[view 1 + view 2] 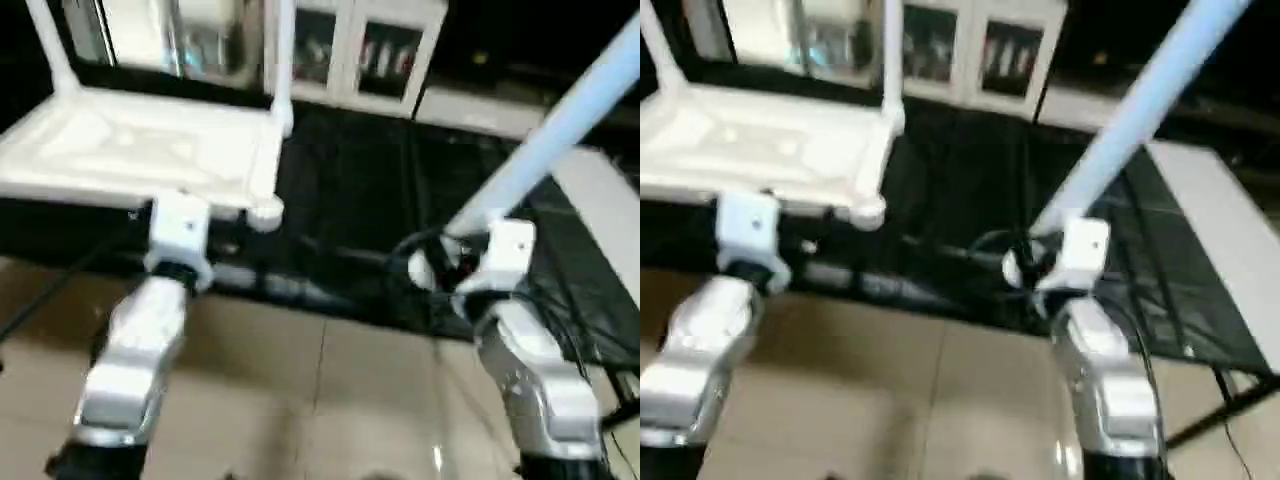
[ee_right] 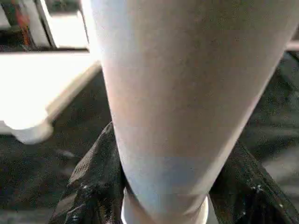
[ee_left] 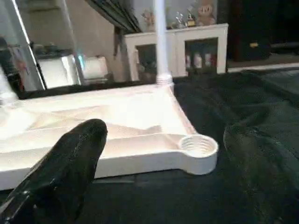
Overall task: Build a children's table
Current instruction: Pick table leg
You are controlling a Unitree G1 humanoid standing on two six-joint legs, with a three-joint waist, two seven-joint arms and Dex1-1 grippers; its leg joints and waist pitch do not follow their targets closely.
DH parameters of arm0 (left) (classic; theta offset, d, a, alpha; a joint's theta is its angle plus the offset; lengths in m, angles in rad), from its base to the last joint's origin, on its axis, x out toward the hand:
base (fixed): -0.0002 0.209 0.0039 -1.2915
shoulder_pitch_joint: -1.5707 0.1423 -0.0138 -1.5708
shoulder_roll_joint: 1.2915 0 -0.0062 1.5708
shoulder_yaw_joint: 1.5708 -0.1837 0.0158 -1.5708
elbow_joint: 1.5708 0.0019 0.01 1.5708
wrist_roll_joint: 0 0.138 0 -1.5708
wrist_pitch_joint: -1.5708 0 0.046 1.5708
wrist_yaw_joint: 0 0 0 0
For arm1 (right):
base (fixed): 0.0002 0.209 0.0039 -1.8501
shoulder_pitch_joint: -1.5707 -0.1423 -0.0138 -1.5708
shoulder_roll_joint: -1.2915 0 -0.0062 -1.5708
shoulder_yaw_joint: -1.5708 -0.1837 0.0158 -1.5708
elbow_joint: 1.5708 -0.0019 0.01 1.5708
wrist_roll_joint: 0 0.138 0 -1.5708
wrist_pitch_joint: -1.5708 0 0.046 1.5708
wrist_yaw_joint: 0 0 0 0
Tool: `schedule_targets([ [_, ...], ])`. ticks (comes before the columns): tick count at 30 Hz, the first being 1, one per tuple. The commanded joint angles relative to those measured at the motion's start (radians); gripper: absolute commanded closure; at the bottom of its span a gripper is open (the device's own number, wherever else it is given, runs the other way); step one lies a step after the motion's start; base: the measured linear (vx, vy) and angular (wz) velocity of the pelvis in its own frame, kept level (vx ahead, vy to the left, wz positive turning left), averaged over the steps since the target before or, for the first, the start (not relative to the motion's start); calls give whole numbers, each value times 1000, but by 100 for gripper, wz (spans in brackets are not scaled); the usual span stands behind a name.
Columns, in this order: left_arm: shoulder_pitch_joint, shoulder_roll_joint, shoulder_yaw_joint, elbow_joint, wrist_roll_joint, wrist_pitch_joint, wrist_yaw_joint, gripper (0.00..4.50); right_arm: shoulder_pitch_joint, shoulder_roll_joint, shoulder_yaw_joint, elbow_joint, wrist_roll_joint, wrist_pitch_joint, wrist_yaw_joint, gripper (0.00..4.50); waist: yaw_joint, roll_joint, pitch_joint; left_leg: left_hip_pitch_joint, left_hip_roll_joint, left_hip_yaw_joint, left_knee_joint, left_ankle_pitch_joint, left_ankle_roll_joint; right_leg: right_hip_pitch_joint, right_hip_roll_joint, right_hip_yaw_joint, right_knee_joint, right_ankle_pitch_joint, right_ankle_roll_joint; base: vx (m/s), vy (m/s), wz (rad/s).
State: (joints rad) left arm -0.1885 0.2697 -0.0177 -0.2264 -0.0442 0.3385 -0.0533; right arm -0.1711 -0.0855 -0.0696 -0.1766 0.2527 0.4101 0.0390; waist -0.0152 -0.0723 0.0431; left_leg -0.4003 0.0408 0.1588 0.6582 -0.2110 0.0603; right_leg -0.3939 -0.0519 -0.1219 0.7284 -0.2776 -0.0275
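Already partly built, the white table top lay upside down on a black-covered table, ahead of the left fingers. Two legs stood upright in its far corner sockets. A near corner socket was empty; the other near corner was out of view, so at least one leg, probably two, remained to fit. A third leg, a long pale tube, was clamped at its thick end between the right fingers and slanted up and away from them, well apart from the top. The left fingers were spread wide with nothing between them, just short of the top's near edge. The left wrist view showed the threaded ring inside the empty socket, while the head views showed it as a plain round knob. The right wrist view showed the black fingers pressed against both sides of the tube.
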Motion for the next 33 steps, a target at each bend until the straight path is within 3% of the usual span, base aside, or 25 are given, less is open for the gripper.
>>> schedule_targets([
  [1,11,-8,-19,-6,11,-18,-8,0,1,-1,-18,26,-87,-78,-73,261,50,-25,-49,26,124,-42,-87,-397,-47,3,-234,156,-166,-300,58,-141,202,-3],
  [2,10,-9,-16,5,19,-34,-4,0,4,5,-23,30,-77,-66,-57,261,62,-14,-68,-36,52,-122,172,-255,-117,29,-326,274,-248,-405,34,-120,226,-3],
  [3,7,-10,-14,10,23,-42,-3,0,7,8,-29,27,-53,-51,-36,261,56,9,-42,-84,68,-162,196,-169,-183,81,-324,214,-238,-502,-9,-102,281,-33],
  [4,4,-12,-11,18,29,-51,0,0,13,8,-33,21,-32,-35,-16,261,57,0,-29,-67,76,-163,194,-176,-198,63,-308,198,-250,-540,-53,-102,281,-33],
  [6,4,-14,-10,22,29,-51,-2,0,26,1,-33,9,1,-7,17,261,71,13,-29,9,103,-139,81,-173,-160,52,-229,133,-249,-504,-178,-118,347,-8],
  [7,5,-14,-11,22,28,-49,-4,0,33,1,-37,2,20,5,30,261,63,51,-35,68,112,-126,-23,-213,-69,39,-155,86,-227,-465,-181,-119,376,7],
  [8,7,-23,-6,24,18,-50,-3,0,39,3,-39,-3,29,10,28,261,3,78,-28,96,149,-111,-143,-554,-24,-32,-7,19,-93,-357,-78,-191,343,21],
  [9,9,-31,0,23,3,-39,-8,0,42,7,-43,-7,42,9,31,261,2,99,-39,72,153,-125,-190,-671,-22,-10,0,-10,24,-120,-42,-193,309,12],
  [11,14,-27,-3,18,-13,-43,-35,0,45,11,-41,-11,46,-5,30,261,10,112,-26,73,159,-129,-197,-711,-62,-9,-5,-22,0,5,-51,-150,317,7],
  [13,15,-21,-6,13,-18,-38,-49,0,43,13,-41,-11,46,-7,33,261,16,89,-35,82,175,-150,-205,-746,-168,17,-36,-1,-46,40,-44,-90,269,1],
  [14,15,-20,-4,12,-19,-36,-55,0,41,16,-44,-13,43,-5,36,261,27,47,-46,76,184,-156,-184,-668,-222,35,-97,58,-95,8,-54,-68,211,1],
  [15,9,-27,3,16,-20,-33,-47,0,38,18,-46,-16,45,0,37,261,48,39,-44,55,198,-160,-118,-481,-256,54,-207,124,-151,-43,-135,-78,189,14],
  [16,2,-33,8,23,-17,-31,-38,0,36,20,-45,-18,46,6,41,261,47,44,-41,56,206,-161,-109,-429,-251,52,-204,121,-158,-65,-152,-78,189,14],
  [19,-12,-63,26,40,-16,-45,-3,0,34,12,-34,-19,41,15,48,261,22,96,-35,39,252,-203,-233,-622,-382,39,-42,62,-34,-60,21,-80,167,6],
  [22,-22,-72,35,42,-9,-32,16,0,28,-8,-22,-12,32,15,59,261,26,82,-54,42,176,-145,-223,-519,-394,19,-36,56,-50,13,35,-64,56,20],
  [24,-21,-69,30,39,-7,-46,4,0,21,-10,-27,-6,38,19,63,261,44,42,-75,27,130,-114,-156,-367,-366,38,-143,96,-139,39,-7,-66,-16,-7],
  [25,-20,-72,32,38,-12,-55,-2,0,19,-9,-29,-5,40,20,65,261,60,16,-68,-6,157,-131,-35,-179,-222,70,-308,151,-200,33,-81,-63,-27,-17],
  [26,-12,-63,20,27,-14,-57,-25,0,13,-13,-31,6,41,24,70,261,75,33,-38,-22,182,-170,46,-44,-155,79,-367,140,-230,-4,-128,-66,11,-33],
  [27,-10,-63,20,25,-13,-57,-26,0,11,-13,-31,8,39,24,71,261,70,44,-28,-10,191,-188,36,-41,-174,81,-330,86,-229,-109,-132,-59,87,-45],
  [28,-7,-66,23,19,-19,-50,-27,0,4,-14,-30,17,38,21,75,261,34,97,-14,-20,174,-211,-145,-507,-298,82,-103,-1,-110,-323,-58,-59,87,-45],
  [29,-6,-67,25,18,-20,-47,-27,0,1,-14,-29,20,37,20,77,261,28,109,-28,-1,164,-214,-192,-778,-372,72,-41,13,-47,-262,-11,-54,99,-26],
  [30,-7,-63,24,16,-7,-47,-24,0,-6,-17,-25,24,33,19,80,261,28,92,-24,7,158,-205,-233,-1011,-407,83,-33,10,-31,-102,-10,-59,32,4],
  [31,-8,-65,27,17,-11,-47,-26,0,-10,-17,-25,24,34,20,81,261,39,92,-26,24,139,-176,-241,-1017,-359,89,-40,13,-46,-121,-37,-59,32,4],
  [32,-9,-66,30,19,-16,-46,-27,0,-14,-18,-25,25,37,22,82,261,31,56,-31,22,132,-151,-220,-943,-311,116,-83,42,-100,-314,-55,-55,-38,-3],
  [33,-9,-66,30,19,-16,-46,-27,0,-14,-18,-25,25,37,22,82,261,47,35,-24,50,125,-124,-50,-690,-240,105,-240,105,-266,-702,-103,-97,-47,-8],
])
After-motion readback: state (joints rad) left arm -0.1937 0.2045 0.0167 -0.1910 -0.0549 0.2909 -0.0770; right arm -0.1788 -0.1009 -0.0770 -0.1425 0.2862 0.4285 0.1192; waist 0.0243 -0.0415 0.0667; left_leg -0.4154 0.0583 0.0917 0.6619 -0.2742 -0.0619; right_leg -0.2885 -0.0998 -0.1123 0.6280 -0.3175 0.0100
